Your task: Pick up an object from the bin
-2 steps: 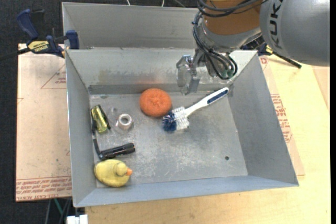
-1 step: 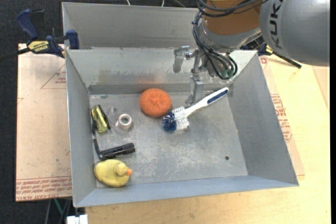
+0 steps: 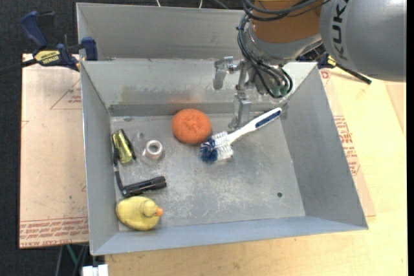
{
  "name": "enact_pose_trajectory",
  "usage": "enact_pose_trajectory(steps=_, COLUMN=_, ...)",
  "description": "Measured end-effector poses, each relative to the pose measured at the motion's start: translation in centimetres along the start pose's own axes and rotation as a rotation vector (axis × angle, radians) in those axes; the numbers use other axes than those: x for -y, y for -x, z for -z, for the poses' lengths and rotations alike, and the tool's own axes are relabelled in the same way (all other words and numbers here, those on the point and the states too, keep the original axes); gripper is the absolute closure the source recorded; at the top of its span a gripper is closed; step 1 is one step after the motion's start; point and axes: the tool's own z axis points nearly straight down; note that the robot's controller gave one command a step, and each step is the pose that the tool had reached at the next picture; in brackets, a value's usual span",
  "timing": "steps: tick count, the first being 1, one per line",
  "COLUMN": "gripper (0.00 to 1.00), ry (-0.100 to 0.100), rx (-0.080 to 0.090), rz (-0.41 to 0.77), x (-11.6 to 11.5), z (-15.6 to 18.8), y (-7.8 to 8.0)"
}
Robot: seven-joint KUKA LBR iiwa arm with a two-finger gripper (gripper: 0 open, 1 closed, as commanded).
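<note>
Although the gripper hangs just right of the round orange ball, we cannot tell how wide it stands or whether it grips the white-and-blue plastic dish brush lying beside that ball.

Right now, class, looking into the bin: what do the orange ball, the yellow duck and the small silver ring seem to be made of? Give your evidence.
Orange ball: probably foam or sponge; matt, rough, pitted surface. Yellow duck: likely soft rubber or plastic; smooth, moulded, slight sheen. Silver ring: seemingly metal; bright, reflective rim.
</note>
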Motion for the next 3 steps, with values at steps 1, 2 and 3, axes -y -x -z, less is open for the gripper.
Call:
enact_pose_trajectory(steps=1, gripper=0.0, ry=0.0, rx=0.007, rz=0.205, x=-1.4, z=-6.1, y=1.7)
enact_pose_trajectory(steps=2, gripper=0.0, ry=0.001, rx=0.002, rz=0.244, x=-0.5, z=-7.5, y=0.4)
enact_pose_trajectory(steps=3, gripper=0.0, ry=0.005, rx=-0.003, rz=0.414, x=-0.6, z=-15.9, y=1.7)
